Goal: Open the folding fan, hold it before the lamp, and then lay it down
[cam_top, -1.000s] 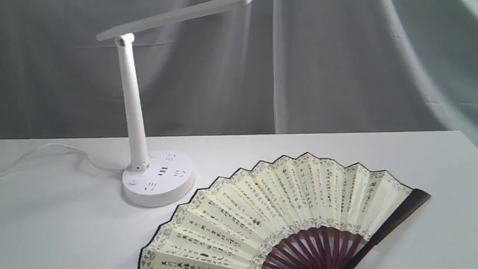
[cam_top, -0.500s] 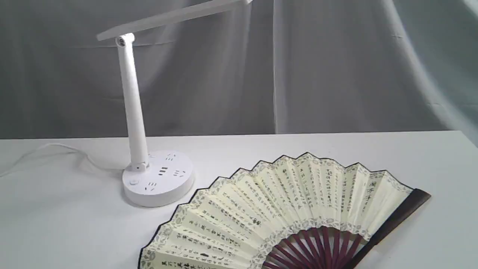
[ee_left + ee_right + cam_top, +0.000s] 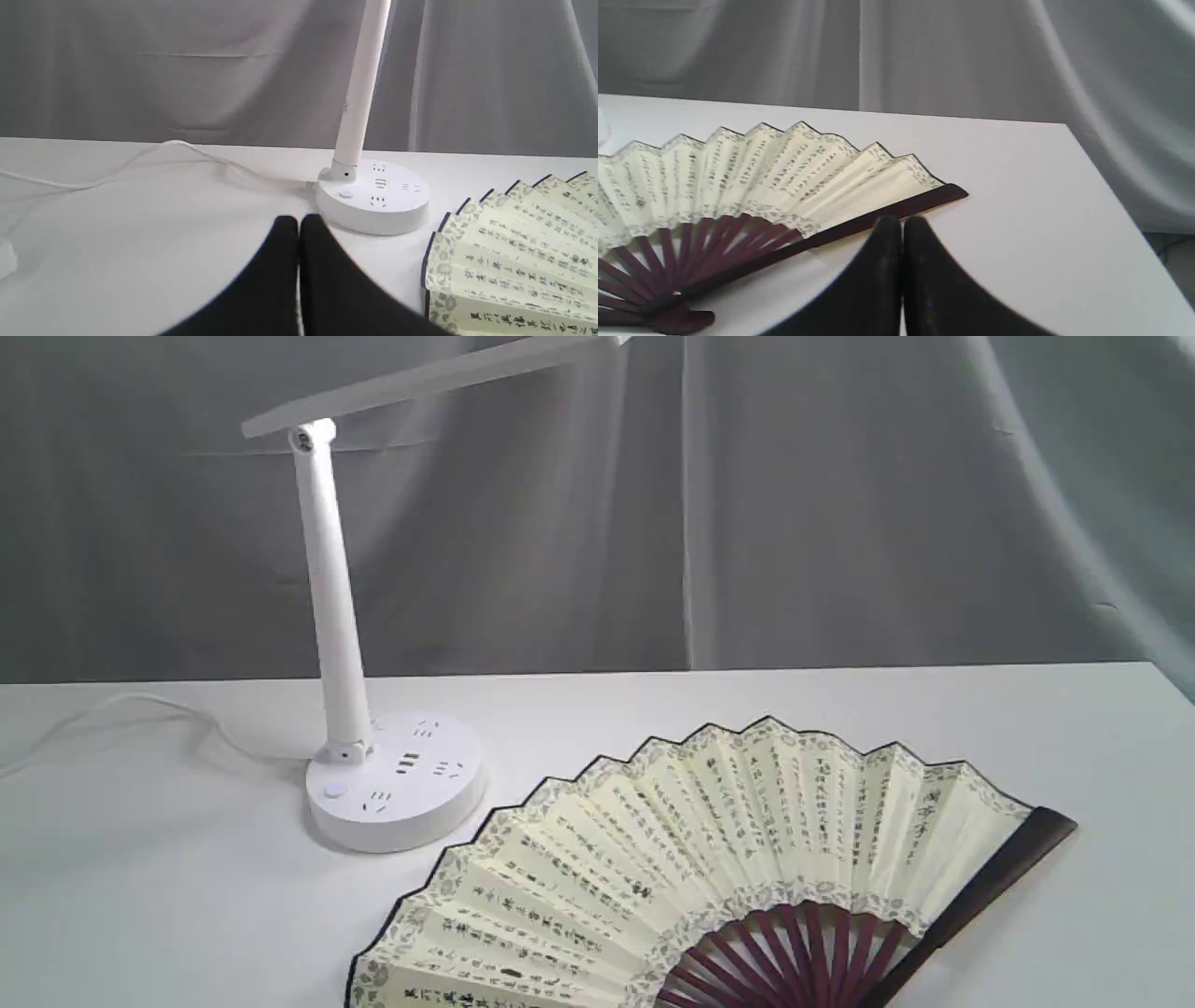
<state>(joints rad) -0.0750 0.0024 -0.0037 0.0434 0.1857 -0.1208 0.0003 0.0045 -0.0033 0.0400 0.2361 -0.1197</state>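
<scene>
Only the pincers have moved since a second ago, downward.

- Folding fan: spread wide, lying flat on the white tabletop, just beside the lamp's round base, ribs toward the near edge.
- Lamp: upright, post tilted, bar head overhead, cord trailing away.
- Left pincer: closed, empty, well above the table, short of the lamp base.
- Right pincer: closed, empty, well above the table, away from the fan's dark guard.

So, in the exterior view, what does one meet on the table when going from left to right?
The white cord → lamp → fan, which ends at its dark outer rib on the far right.
</scene>
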